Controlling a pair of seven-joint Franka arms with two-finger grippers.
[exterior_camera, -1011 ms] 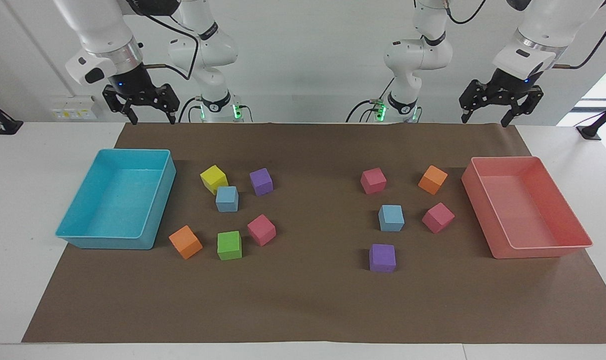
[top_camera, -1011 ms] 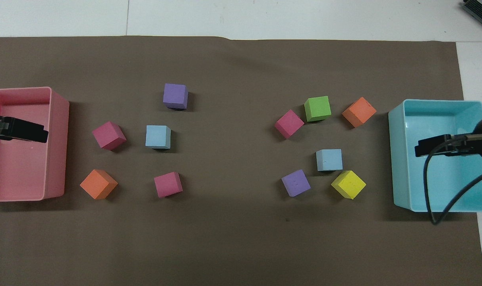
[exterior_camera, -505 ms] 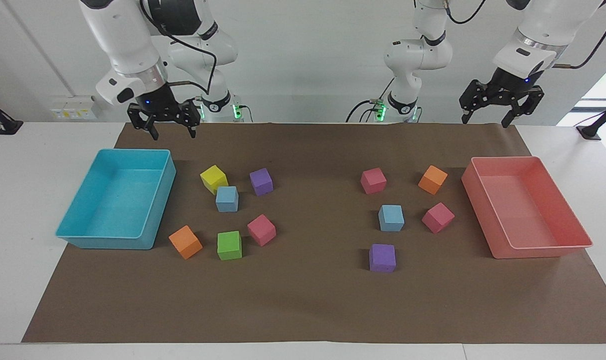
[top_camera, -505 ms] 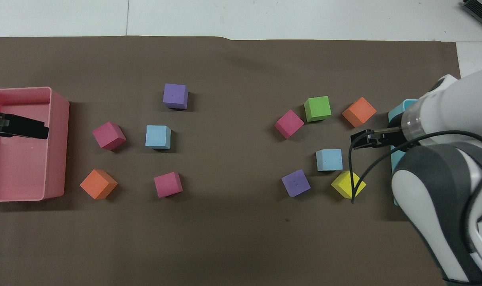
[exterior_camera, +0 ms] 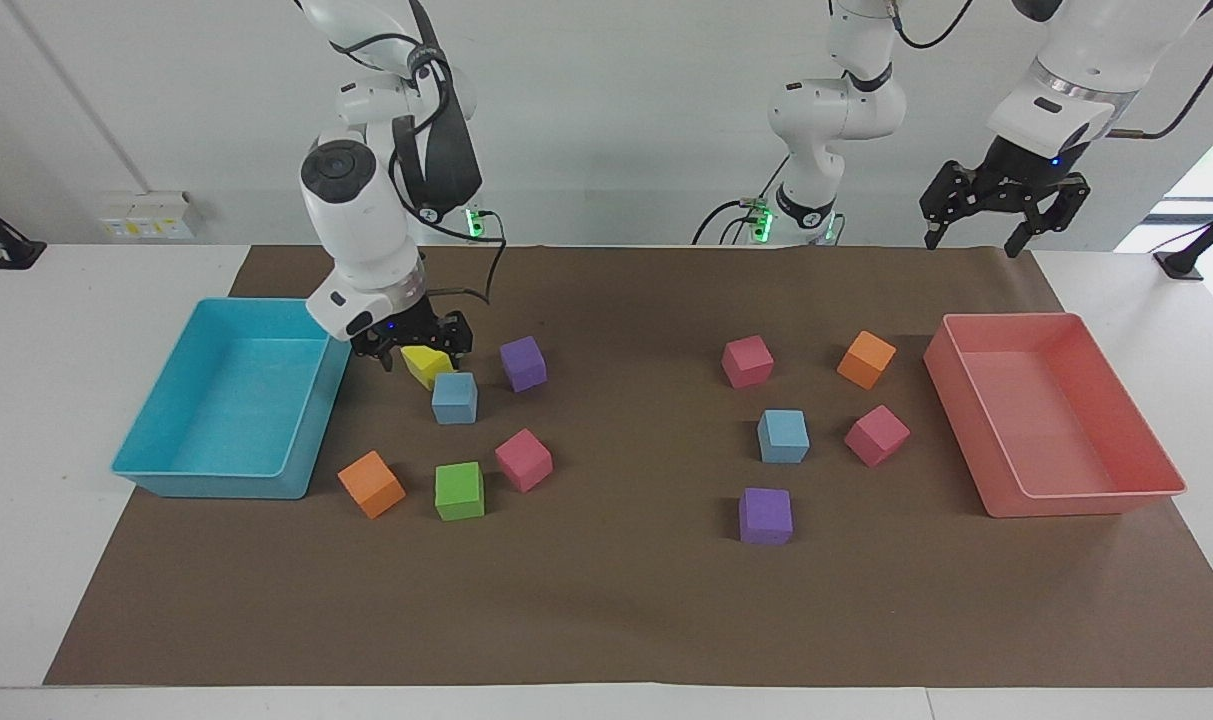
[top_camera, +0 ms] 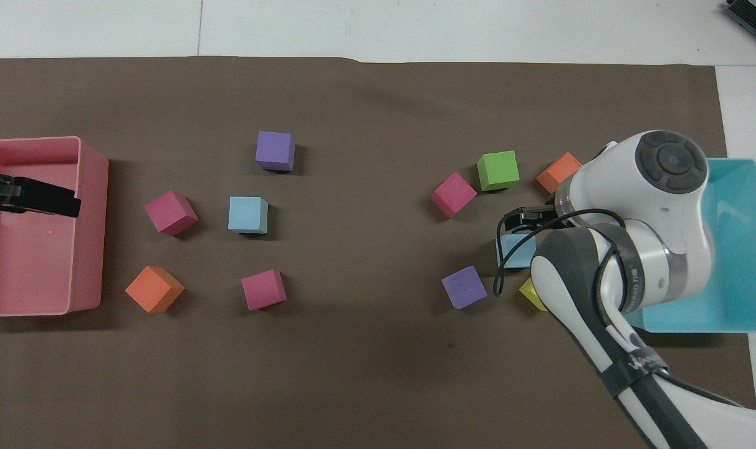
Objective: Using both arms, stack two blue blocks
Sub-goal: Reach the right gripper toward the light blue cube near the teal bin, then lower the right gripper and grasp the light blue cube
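**Right tool goes low by the first blue block**

From the camera that faces the robots, I see my right tool (exterior_camera: 413, 347) low over the yellow block (exterior_camera: 426, 364). That block sits just beside one blue block (exterior_camera: 454, 398), on the side nearer the robots. I think the arm is low here because I want that blue block. The tool is not on it yet. Its fingers look wide apart, with nothing between them. The yellow block is so close that I think a finger could bump it.

The other blue block (exterior_camera: 783, 436) sits toward the left arm's end of the table (exterior_camera: 616, 600), with a pink block (exterior_camera: 877, 435) beside it and a purple block (exterior_camera: 766, 516) farther from the robots. My left tool (exterior_camera: 1003, 207) waits up high, spread open and empty, above the table's edge near the pink tray (exterior_camera: 1156, 470).

From the camera above, the right arm's cable crosses the first blue block (top_camera: 513, 249); most of the block shows, with a bit of yellow (top_camera: 530, 294) beside it. The second blue block (top_camera: 248, 214) lies in the open, so I think it makes a good base. The left tool (top_camera: 69, 206) shows over the pink tray (top_camera: 91, 187). Nothing is stacked yet.
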